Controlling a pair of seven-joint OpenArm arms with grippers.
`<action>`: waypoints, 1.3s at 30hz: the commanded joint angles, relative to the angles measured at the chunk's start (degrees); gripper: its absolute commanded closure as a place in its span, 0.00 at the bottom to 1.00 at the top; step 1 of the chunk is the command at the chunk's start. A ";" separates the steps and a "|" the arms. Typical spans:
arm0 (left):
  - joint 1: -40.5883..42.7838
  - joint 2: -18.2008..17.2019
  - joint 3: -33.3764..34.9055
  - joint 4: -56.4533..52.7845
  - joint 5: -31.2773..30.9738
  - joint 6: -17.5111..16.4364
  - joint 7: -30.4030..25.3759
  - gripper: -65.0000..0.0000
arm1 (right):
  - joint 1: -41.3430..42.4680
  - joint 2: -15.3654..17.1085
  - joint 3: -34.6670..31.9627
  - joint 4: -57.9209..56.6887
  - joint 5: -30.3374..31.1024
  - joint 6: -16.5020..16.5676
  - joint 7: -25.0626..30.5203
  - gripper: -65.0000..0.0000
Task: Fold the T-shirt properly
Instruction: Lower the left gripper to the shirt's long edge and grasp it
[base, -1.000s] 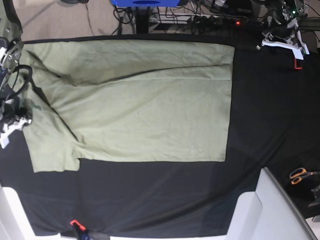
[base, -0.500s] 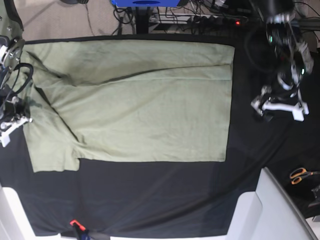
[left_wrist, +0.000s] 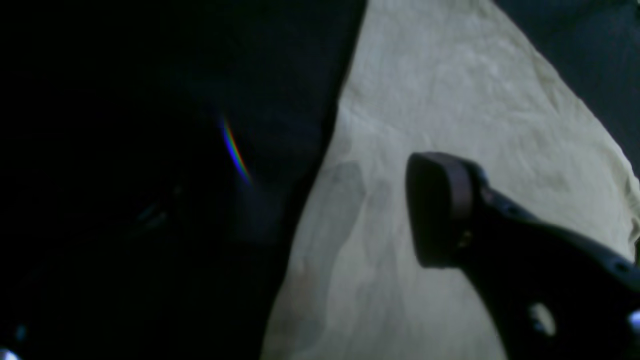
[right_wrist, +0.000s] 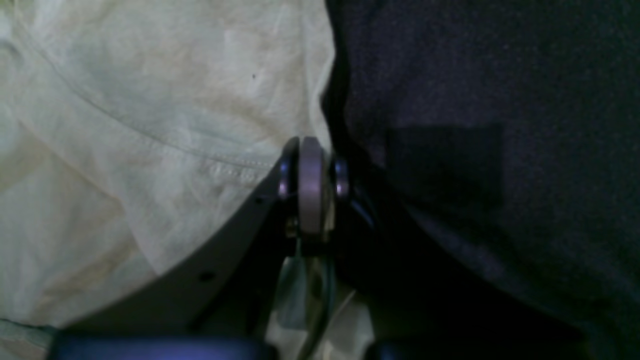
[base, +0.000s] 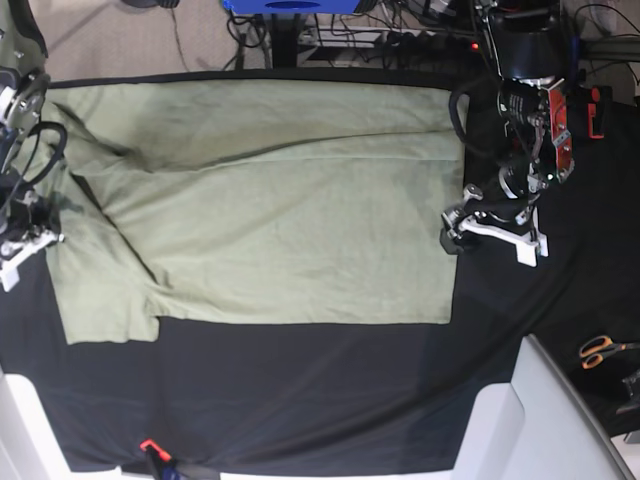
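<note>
1. Clearly the T-shirt (base: 270, 200) lies spread flat on the black table (base: 300, 400), ready for a fold.
2. At its collar end, the right gripper (right_wrist: 311, 187) has its jaws pressed together, pinching the shirt's edge, I think.
3. Over the hem edge hangs the left gripper (base: 490, 225), arm bent downward; its jaws are spread.

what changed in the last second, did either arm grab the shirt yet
The left gripper swung in from the far table corner to the T-shirt's hem edge; it is open there, and no grasp shows. The right gripper stayed at the sleeve end, shut, apparently pinching the fabric edge. The shirt, black cloth and scissors lie as before.
</note>
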 joint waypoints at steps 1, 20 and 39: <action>0.60 0.51 1.20 -1.11 0.44 0.75 4.28 0.33 | 0.48 0.67 -0.09 0.34 -0.96 -0.01 -1.66 1.00; 1.39 0.33 2.69 -1.02 0.70 0.66 3.93 1.00 | 0.39 0.67 -0.17 0.34 -0.96 -0.01 -1.75 1.00; 12.29 -1.07 2.52 18.41 0.44 5.85 4.28 1.00 | -0.49 0.67 -0.26 0.34 -0.96 0.08 -1.75 1.00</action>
